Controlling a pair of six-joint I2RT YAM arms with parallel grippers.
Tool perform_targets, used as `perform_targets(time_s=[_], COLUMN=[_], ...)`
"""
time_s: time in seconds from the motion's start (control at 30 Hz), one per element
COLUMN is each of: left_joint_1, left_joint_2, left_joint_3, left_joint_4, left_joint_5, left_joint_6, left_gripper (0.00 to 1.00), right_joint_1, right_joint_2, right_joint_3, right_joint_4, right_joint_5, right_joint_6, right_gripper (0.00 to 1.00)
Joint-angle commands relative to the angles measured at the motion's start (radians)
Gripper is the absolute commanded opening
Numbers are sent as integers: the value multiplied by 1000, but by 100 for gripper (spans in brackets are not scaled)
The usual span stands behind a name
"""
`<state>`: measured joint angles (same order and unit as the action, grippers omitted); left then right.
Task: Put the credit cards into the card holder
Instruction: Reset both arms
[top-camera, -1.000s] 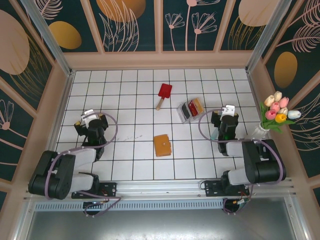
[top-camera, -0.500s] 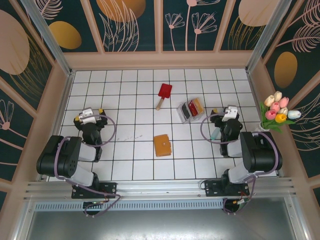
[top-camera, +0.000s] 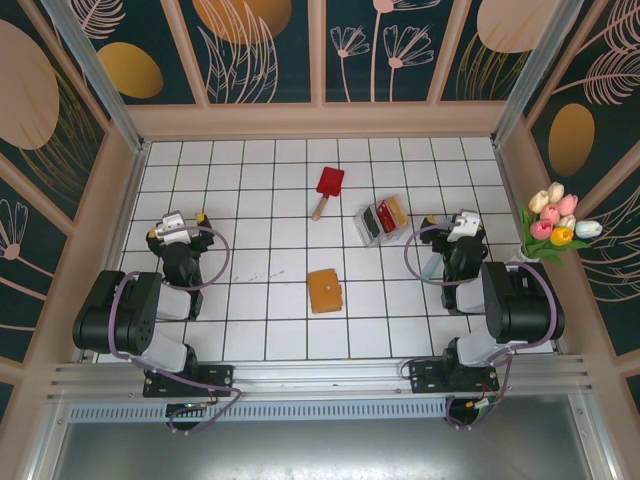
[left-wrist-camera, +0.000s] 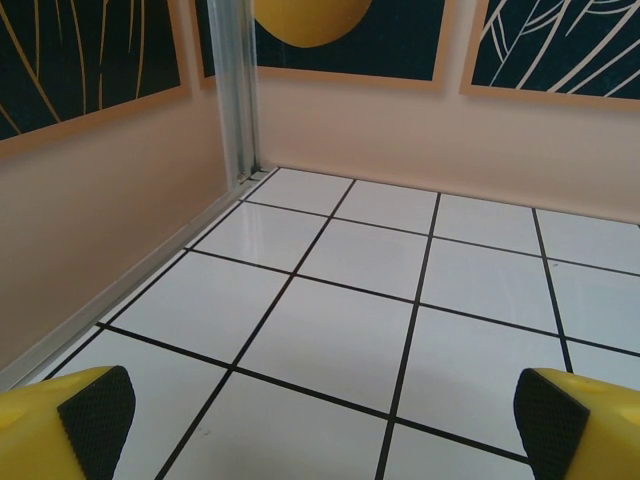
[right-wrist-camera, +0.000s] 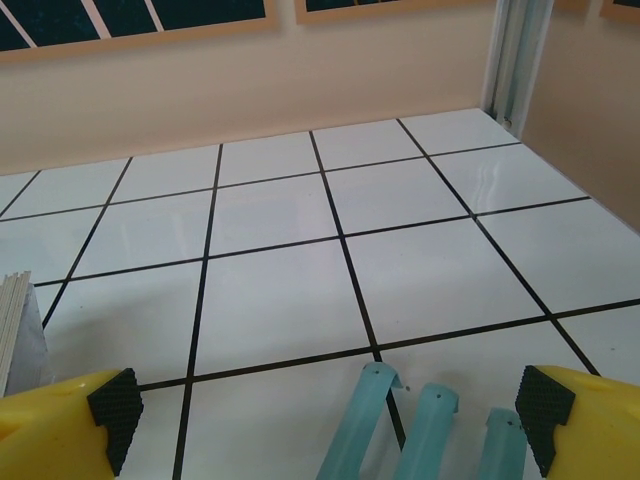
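— Where is the card holder?
— The card holder (top-camera: 324, 291) lies flat on the white tiles, about midway between the table's (top-camera: 250, 330) left and right edges and closer to the near edge than the far one. Nothing touches it.

— And the credit cards?
— The credit cards (top-camera: 384, 215) sit inside a clear plastic box (top-camera: 368, 228), farther back than the holder and to its right, apart from it. Red and yellowish faces show through. How many there are I cannot tell.

— What else lies around them?
— A red paddle (top-camera: 328, 184) with a wooden handle lies toward the far edge, left of the box. A bunch of tulips (top-camera: 556, 222) stands at the right edge.

— How are the claws?
— The left gripper (top-camera: 176, 228) is raised above the tiles near the left edge, well apart from the holder. Its wrist camera shows yellow fingers with black pads (left-wrist-camera: 95, 412) spread wide, bare tile between them, holding nothing. The right gripper (top-camera: 460, 226) is near the right edge, just right of the box. Its pads (right-wrist-camera: 113, 405) stand wide too, and it is empty. Pale teal strips (right-wrist-camera: 425, 425) lie on the tile between its fingers. What they are I cannot tell.
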<state>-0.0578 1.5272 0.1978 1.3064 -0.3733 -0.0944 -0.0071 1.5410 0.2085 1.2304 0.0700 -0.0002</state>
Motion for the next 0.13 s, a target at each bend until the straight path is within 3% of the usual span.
perform_targets(time_s=[0.0,0.1], left_joint_1=[6,6], left_joint_2=[-4,-4], left_joint_3=[9,9], left_joint_4=[31,31], left_joint_5=[11,12], left_joint_6=[-13,-13], left_gripper=[99,99], right_joint_1=[-17,-17], right_joint_2=[1,0], right_joint_3=[26,26], right_joint_4=[14,15], right_joint_5=[-50,-50], right_joint_6=[17,18], right_gripper=[99,99])
